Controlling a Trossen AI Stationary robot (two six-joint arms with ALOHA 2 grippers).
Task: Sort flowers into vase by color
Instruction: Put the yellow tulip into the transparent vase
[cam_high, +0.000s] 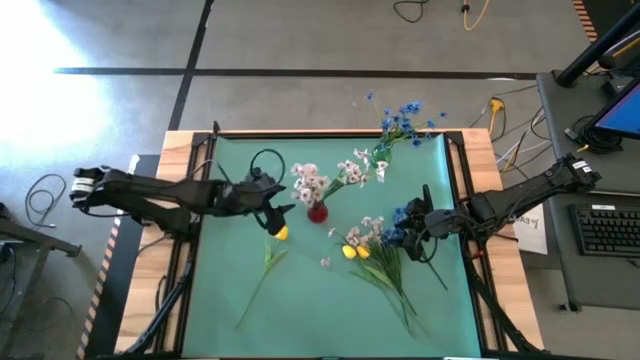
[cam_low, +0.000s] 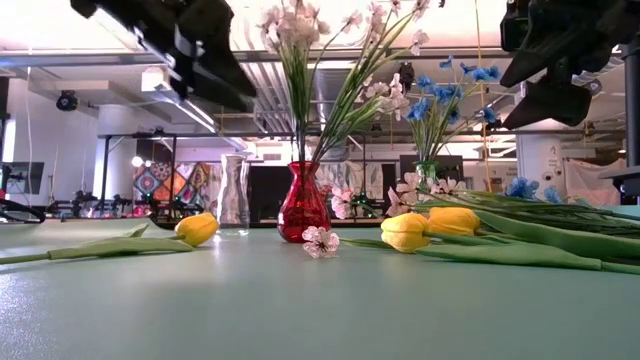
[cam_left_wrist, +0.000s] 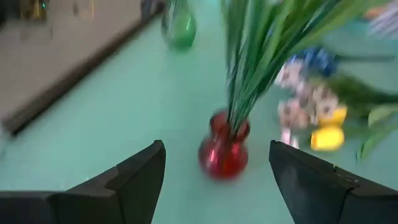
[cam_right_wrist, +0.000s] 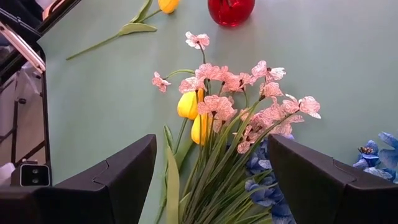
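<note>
The left pincer (cam_high: 283, 210) stands wide and empty above the middle of the green-covered bench (cam_high: 300, 300), just beside the small round red glass vase (cam_high: 317, 211) holding pinkish-white blossom sprays (cam_high: 310, 180). A single yellow tulip (cam_high: 281, 233) lies near it. The right pincer (cam_high: 408, 228), also wide and empty, hovers toward the right edge over a loose heap of flowers (cam_high: 375, 250) lying flat: pinkish-white blossoms, two yellow tulips, blue flowers. A green glass vase (cam_high: 383, 151) with blue flowers (cam_high: 403, 117) stands at the far edge.

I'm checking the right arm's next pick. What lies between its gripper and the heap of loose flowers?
Nothing visible. The right gripper hangs open directly over the heap of loose flowers, with pink blossoms and two yellow tulips showing unobstructed between its fingers.
</note>
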